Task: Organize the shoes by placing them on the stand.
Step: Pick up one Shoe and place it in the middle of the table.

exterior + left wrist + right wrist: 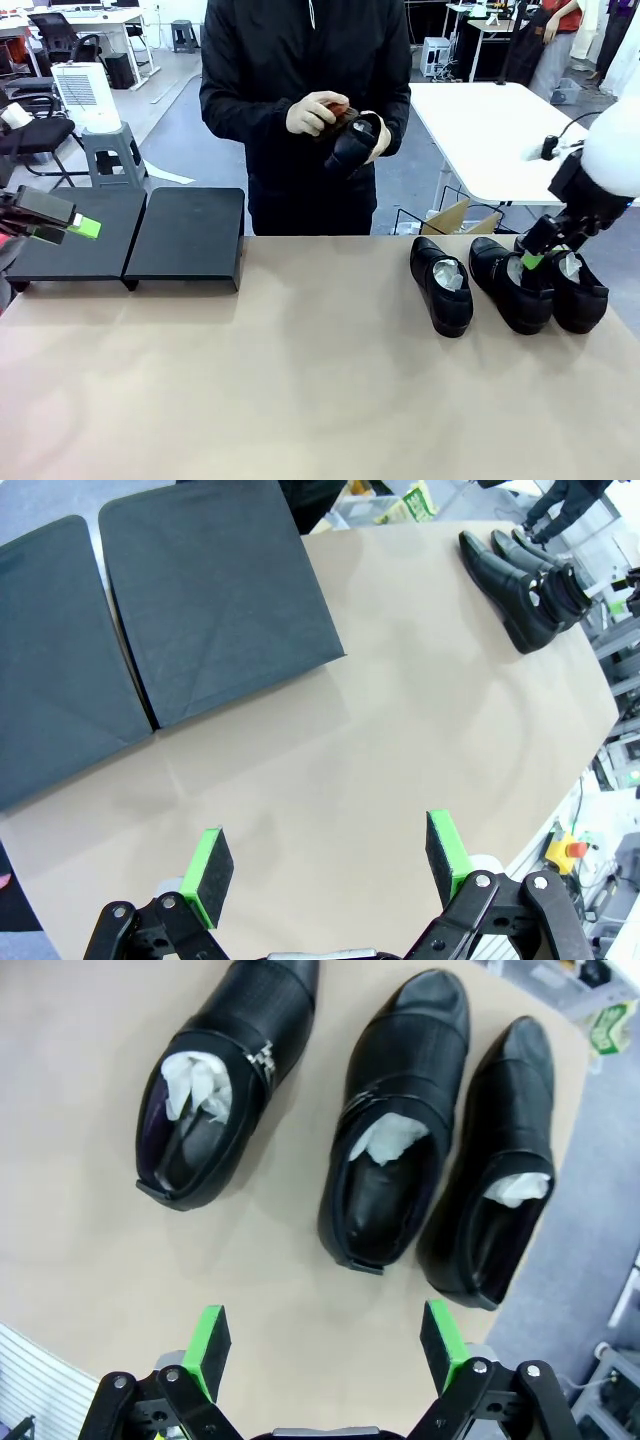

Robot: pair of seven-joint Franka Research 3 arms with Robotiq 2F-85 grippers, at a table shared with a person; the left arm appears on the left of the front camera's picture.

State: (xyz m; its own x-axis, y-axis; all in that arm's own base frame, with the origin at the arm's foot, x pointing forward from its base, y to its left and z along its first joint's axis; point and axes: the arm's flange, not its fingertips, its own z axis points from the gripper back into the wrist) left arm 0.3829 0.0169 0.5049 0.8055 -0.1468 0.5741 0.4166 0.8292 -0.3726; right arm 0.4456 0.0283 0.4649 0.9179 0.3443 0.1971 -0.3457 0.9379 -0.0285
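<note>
Three of the shoes (511, 285) stand side by side on the desk (300, 380), at about 3 o'clock from its middle in the front view. Each one's long axis runs roughly from 11 to 5 o'clock. The fourth shoe (353, 145) is off the desk, in the person's hands (312, 113) at 12 o'clock.

In the right wrist view the middle shoe (395, 1120) lies at about 1 o'clock from the right fingers (207, 1352). Its heel is nearest them and its toe points away toward 1 o'clock. Its neighbours sit at 11 o'clock (225, 1080) and at 2 o'clock (500, 1160), the latter just beside it. The right fingers are spread wide and hold nothing. The gap between them runs from 9 to 3 o'clock, so it lies nearly across the shoe's length. In the front view they (533, 262) hang close over the two shoes farthest toward 3 o'clock.

The stand (185, 235) is well apart from the row, at 9 o'clock, and its two sections are bare. The left fingers (85, 228) hover at the outer section, also spread and holding nothing. From the left wrist the shoes (510, 575) show far off at 1 o'clock, beyond the stand (210, 610).

The right arm is plainly the nearer one. I judge the coming grasp turns on settling its fingers astride the middle shoe's sides.
</note>
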